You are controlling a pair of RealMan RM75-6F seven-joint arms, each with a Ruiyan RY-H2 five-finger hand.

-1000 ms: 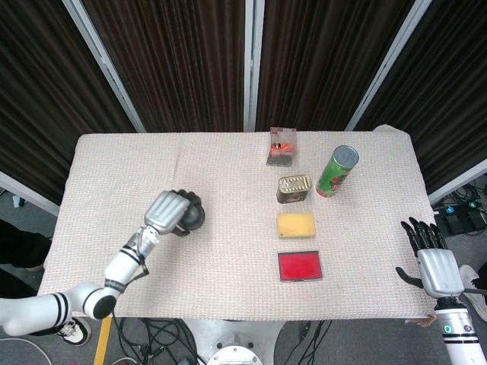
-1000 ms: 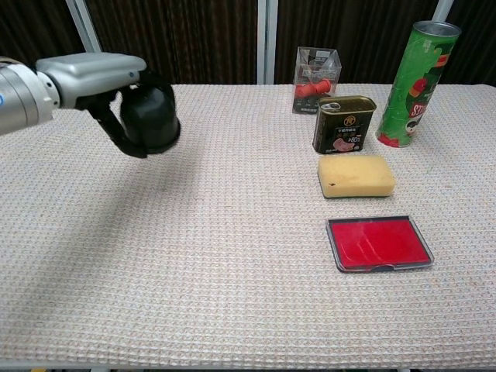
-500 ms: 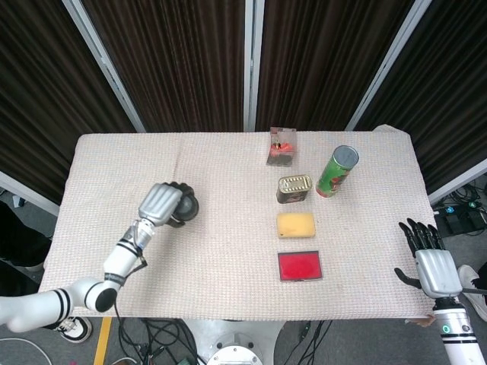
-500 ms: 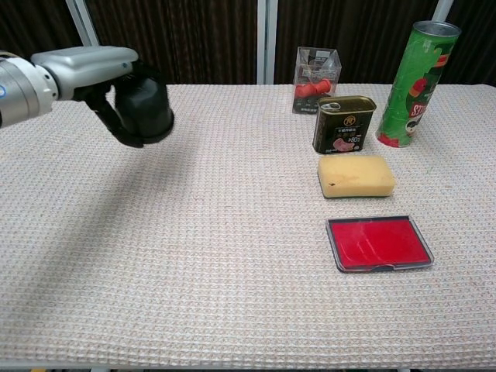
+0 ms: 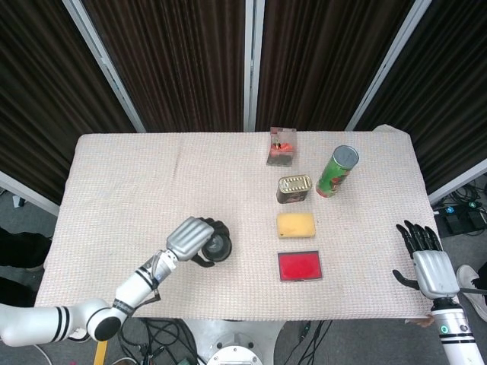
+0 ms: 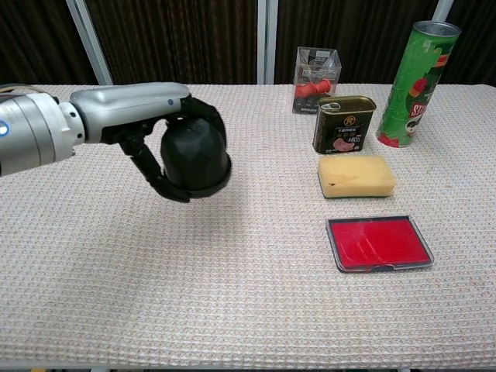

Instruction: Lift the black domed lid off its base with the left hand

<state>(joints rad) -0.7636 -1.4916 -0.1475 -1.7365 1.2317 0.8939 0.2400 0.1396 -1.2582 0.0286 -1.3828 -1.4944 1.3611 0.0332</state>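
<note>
While its fingers (image 6: 159,174) grasp the black domed lid (image 6: 195,155), the left hand (image 6: 151,124) hangs above the table (image 6: 232,294).

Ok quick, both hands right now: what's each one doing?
Left hand: grips the black domed lid, held above the table.
Right hand: open, fingers spread, holding nothing, off the table's right edge.

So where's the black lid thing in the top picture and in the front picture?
Head view: the black domed lid is low and left of centre, held in the left hand.
Chest view: the lid is left of centre, raised off the table, with that hand wrapped over it.
Shared landmark: the red tray lies to the lid's right in both views.
</note>
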